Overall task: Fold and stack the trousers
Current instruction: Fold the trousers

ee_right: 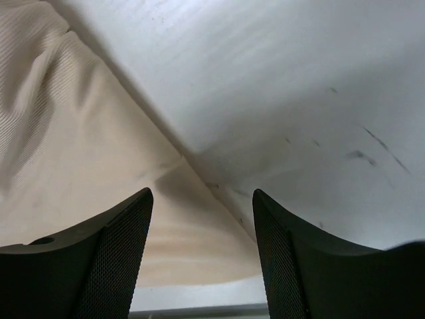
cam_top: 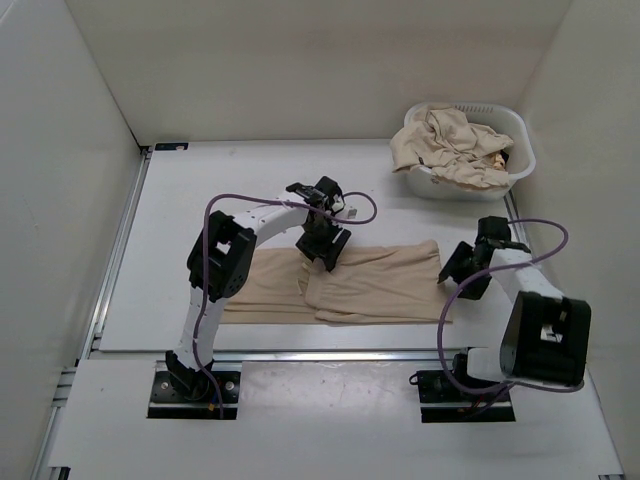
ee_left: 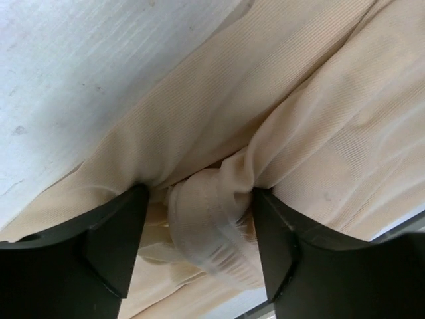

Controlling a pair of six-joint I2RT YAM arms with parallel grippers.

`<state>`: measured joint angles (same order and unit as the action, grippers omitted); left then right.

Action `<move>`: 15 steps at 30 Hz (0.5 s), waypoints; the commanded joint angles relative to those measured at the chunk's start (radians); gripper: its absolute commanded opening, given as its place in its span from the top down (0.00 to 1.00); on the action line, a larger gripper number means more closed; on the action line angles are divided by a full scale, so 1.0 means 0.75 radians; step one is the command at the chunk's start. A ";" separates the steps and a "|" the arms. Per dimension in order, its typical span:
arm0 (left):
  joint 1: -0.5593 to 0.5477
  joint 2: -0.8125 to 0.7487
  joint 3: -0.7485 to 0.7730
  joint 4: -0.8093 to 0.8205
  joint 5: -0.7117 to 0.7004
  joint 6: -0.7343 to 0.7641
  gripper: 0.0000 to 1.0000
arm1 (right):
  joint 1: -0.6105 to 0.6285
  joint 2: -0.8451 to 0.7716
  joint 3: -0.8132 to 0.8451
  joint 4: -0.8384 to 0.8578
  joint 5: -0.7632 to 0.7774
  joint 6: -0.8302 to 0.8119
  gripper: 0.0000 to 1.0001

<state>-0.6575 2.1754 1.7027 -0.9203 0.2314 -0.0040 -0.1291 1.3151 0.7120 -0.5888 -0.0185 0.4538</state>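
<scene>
A pair of beige-tan trousers (cam_top: 380, 285) lies flat across the white table, legs running left to right. My left gripper (cam_top: 325, 255) is down on the middle of them. In the left wrist view its jaws (ee_left: 200, 199) stand apart around a bunched fold of the trousers (ee_left: 332, 133); the fold touches the right finger and is not pinched. My right gripper (cam_top: 448, 268) hovers at the trousers' right end. In the right wrist view it (ee_right: 201, 199) is open and empty, above the edge of the trousers (ee_right: 80, 153).
A white plastic laundry basket (cam_top: 522, 135) stands at the back right, holding more beige trousers (cam_top: 450, 145). White walls enclose the table (cam_top: 200, 200) on three sides. A metal rail (cam_top: 120, 250) runs along the left edge.
</scene>
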 commanded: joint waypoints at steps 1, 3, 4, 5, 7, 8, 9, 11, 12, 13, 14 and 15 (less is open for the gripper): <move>0.003 -0.051 0.049 -0.043 -0.032 0.005 0.21 | -0.004 0.142 0.028 0.096 -0.151 -0.067 0.33; 0.003 -0.051 0.061 -0.057 -0.075 0.005 0.20 | -0.004 0.203 0.016 0.124 -0.137 -0.053 0.33; 0.003 -0.051 0.061 -0.057 -0.075 0.005 0.20 | -0.004 0.220 0.016 0.161 -0.161 -0.053 0.34; 0.017 -0.051 0.061 -0.057 -0.075 0.005 0.20 | -0.004 0.236 0.000 0.175 -0.188 -0.053 0.36; 0.030 -0.051 0.061 -0.057 -0.088 0.005 0.20 | -0.004 0.267 -0.012 0.176 -0.208 -0.053 0.39; 0.042 -0.051 0.074 -0.057 -0.088 0.005 0.19 | -0.004 0.285 -0.013 0.176 -0.208 -0.053 0.42; 0.054 -0.051 0.086 -0.057 -0.100 0.005 0.18 | -0.004 0.286 -0.049 0.204 -0.225 -0.053 0.48; 0.071 -0.066 0.086 -0.072 -0.100 0.005 0.17 | -0.004 0.286 -0.076 0.218 -0.237 -0.053 0.57; 0.071 -0.066 0.100 -0.072 -0.100 0.005 0.17 | -0.004 0.300 -0.076 0.219 -0.237 -0.053 0.68; 0.087 -0.082 0.100 -0.084 -0.112 0.005 0.17 | -0.004 0.300 -0.076 0.206 -0.237 -0.065 0.76; 0.105 -0.094 0.100 -0.084 -0.112 0.005 0.14 | -0.004 0.320 -0.076 0.206 -0.249 -0.065 0.87; 0.118 -0.094 0.100 -0.100 -0.112 0.005 0.14 | -0.004 0.337 -0.064 0.194 -0.249 -0.065 0.95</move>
<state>-0.6052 2.1754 1.7432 -0.9718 0.1741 -0.0044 -0.1383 1.4921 0.7162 -0.4274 -0.2199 0.4343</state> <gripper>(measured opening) 0.854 0.089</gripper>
